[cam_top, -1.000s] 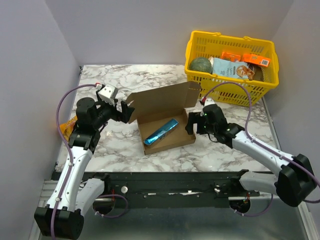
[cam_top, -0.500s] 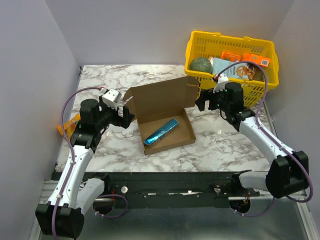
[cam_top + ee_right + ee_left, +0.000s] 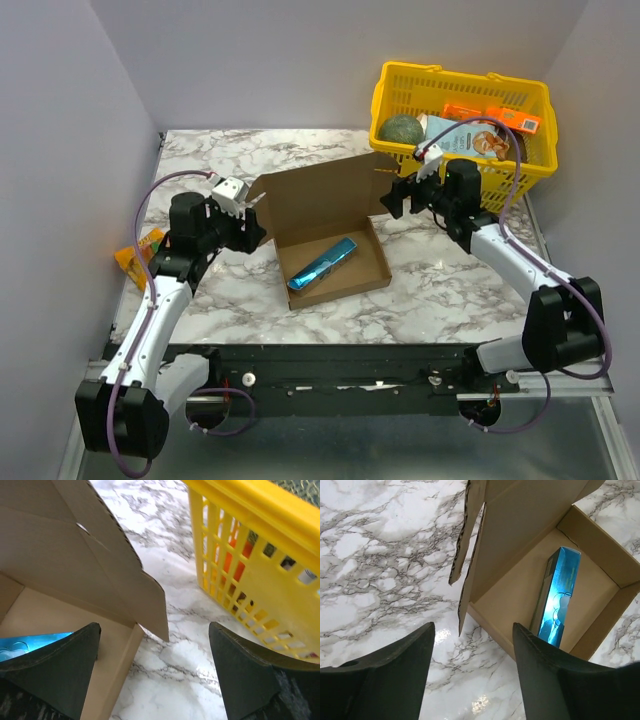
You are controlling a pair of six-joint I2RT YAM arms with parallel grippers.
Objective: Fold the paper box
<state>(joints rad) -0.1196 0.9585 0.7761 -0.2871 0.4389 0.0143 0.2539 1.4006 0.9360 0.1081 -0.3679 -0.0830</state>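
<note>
The brown paper box [image 3: 325,222] lies open at mid table, its lid tilted up at the back, a blue packet [image 3: 322,263] inside. My left gripper [image 3: 252,226] is open just left of the box's left lid flap. In the left wrist view the box [image 3: 520,575] and blue packet [image 3: 557,597] lie ahead of my open gripper [image 3: 472,630]. My right gripper [image 3: 395,197] is open at the lid's right flap. The right wrist view shows the lid flap [image 3: 100,565] between my open gripper's [image 3: 155,630] fingers.
A yellow plastic basket [image 3: 462,165] with food items stands at the back right, close behind my right arm; it also fills the upper right of the right wrist view [image 3: 260,555]. An orange packet [image 3: 137,252] lies at the table's left edge. Walls enclose the marble table [image 3: 250,160].
My right gripper has risen from the box's right wall to the lid's right flap. My left gripper shifted slightly beside the left flap. The lid stands a little more upright.
</note>
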